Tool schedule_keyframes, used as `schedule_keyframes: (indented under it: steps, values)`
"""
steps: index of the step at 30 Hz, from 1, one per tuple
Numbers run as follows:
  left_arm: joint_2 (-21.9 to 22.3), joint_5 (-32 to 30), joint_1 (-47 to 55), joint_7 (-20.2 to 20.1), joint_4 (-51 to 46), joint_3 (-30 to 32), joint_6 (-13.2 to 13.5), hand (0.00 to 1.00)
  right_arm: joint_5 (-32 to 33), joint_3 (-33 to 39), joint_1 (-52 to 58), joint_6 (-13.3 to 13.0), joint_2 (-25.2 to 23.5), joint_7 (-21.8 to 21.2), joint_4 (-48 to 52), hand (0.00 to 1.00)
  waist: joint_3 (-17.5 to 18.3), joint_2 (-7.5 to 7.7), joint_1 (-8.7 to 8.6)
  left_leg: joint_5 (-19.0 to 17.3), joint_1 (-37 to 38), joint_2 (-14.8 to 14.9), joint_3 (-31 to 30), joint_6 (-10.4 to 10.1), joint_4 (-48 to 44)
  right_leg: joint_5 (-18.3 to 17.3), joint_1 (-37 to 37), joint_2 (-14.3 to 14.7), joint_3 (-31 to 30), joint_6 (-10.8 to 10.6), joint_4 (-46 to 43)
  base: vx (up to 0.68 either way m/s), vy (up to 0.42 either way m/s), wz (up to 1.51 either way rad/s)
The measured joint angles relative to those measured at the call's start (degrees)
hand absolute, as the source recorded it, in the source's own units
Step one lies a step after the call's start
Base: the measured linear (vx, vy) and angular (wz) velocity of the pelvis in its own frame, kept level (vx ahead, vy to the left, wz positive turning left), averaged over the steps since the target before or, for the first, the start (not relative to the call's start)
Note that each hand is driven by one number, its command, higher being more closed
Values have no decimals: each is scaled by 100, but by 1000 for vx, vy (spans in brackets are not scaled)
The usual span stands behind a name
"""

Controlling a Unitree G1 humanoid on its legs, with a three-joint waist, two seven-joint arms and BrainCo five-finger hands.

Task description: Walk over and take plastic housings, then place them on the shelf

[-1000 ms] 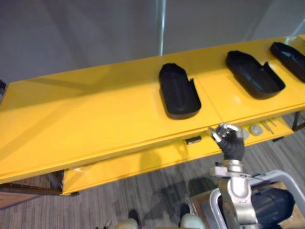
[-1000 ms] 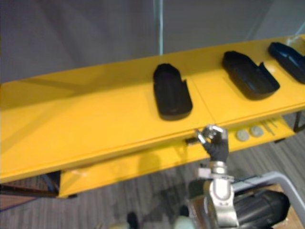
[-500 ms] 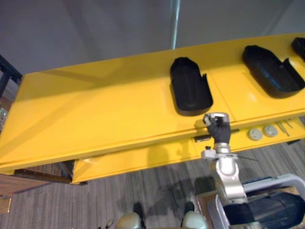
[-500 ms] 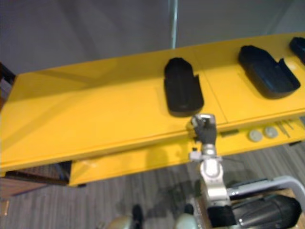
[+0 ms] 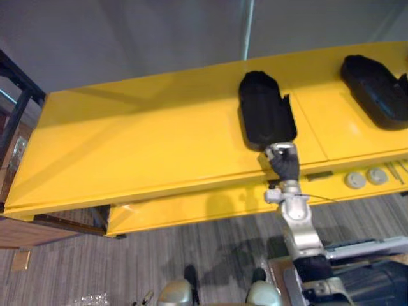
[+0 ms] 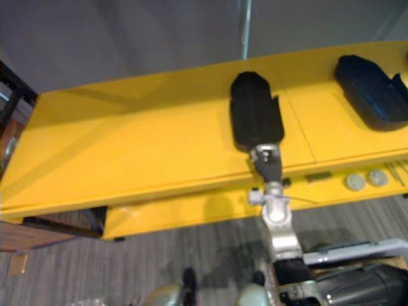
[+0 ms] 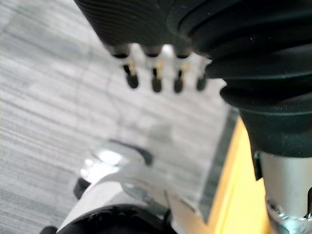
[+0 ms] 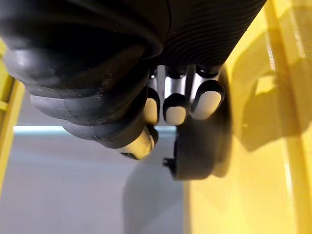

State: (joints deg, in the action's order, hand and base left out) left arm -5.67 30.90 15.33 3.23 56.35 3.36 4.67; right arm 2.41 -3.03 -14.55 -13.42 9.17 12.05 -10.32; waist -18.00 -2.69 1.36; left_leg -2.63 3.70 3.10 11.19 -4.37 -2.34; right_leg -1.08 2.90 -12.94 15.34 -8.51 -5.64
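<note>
One housing (image 5: 266,119) on the table (image 5: 140,146), another housing (image 5: 376,91) to its right, right hand (image 5: 284,162) at the first's near end

light: bright, even | glare: pale sheen on yellow table (image 5: 338,137) | shadow: soft band across its left

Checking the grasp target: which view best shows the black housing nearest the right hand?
Left eye view: the housing lies nearly whole on the yellow bench, its near end at the right hand. The right eye view matches it; the right wrist view catches just one dark end.
</note>
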Motion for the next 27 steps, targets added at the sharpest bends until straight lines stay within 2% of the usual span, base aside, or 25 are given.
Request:
schedule_keyframes:
  steps: [9,12,17,27]
  values:
    - [6,5,-44,7,-16,1,-19,0,-201,11,-396,140,-2,443,-381,100,-129,7,45,27,-127,-46,-106,32,-30,-17,-89,-46,57,-19,-83,-9,8,6]
    - [51,6,-46,10,-29,14,-18,0,-324,15,-492,222,0,570,-420,100,-152,-31,84,28,-124,-59,-106,32,-36,-17,-88,-92,57,-19,-95,-9,22,0]
    - [167,9,-45,7,-76,36,-15,0,-442,31,-703,245,1,818,-521,100,-251,-126,91,42,-108,-70,-115,41,-46,-44,-99,-117,57,-27,-175,-18,10,0]
    - [168,9,-71,2,-79,36,-22,0,-558,80,-952,245,0,1066,-683,100,-272,-127,102,69,-176,-72,-123,45,-12,-55,-182,-121,76,-22,-190,0,0,0]
